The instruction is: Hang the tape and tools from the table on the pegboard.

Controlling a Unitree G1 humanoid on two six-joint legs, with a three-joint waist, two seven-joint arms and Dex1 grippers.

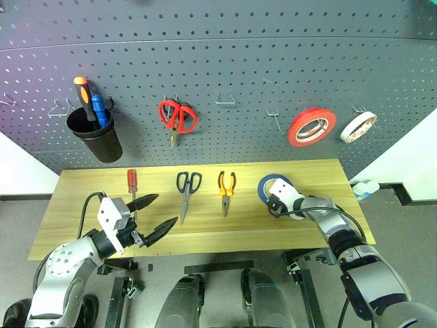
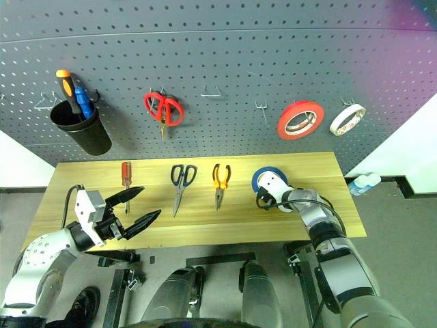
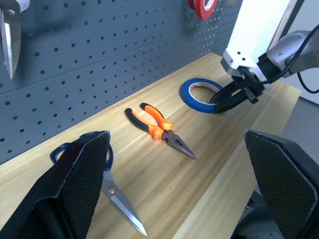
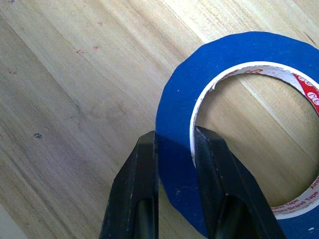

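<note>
The right gripper (image 4: 174,144) is clamped on the wall of the blue tape (image 4: 177,107), one finger outside the ring and one inside its hole, with the roll lying flat on the bench (image 1: 293,229) at center right of the head view. The left gripper (image 1: 151,213) hangs over the bench's lower left edge with its fingers spread wide and nothing between them. Along the middle of the bench, from left to right, lie the red screwdriver (image 1: 132,183), the blue-handled scissors (image 1: 188,190) and the pliers (image 1: 226,190), each apart from the next, blades and tips pointing toward the lower edge of the frame. Above them the pegboard (image 1: 225,61) fills the top of the frame, carrying a black cup (image 1: 95,137) with two screwdrivers at upper left, red scissors (image 1: 177,117) at center, a red roll (image 1: 311,127) and a white roll (image 1: 358,126) at upper right, and several bare hooks (image 1: 226,100).
</note>
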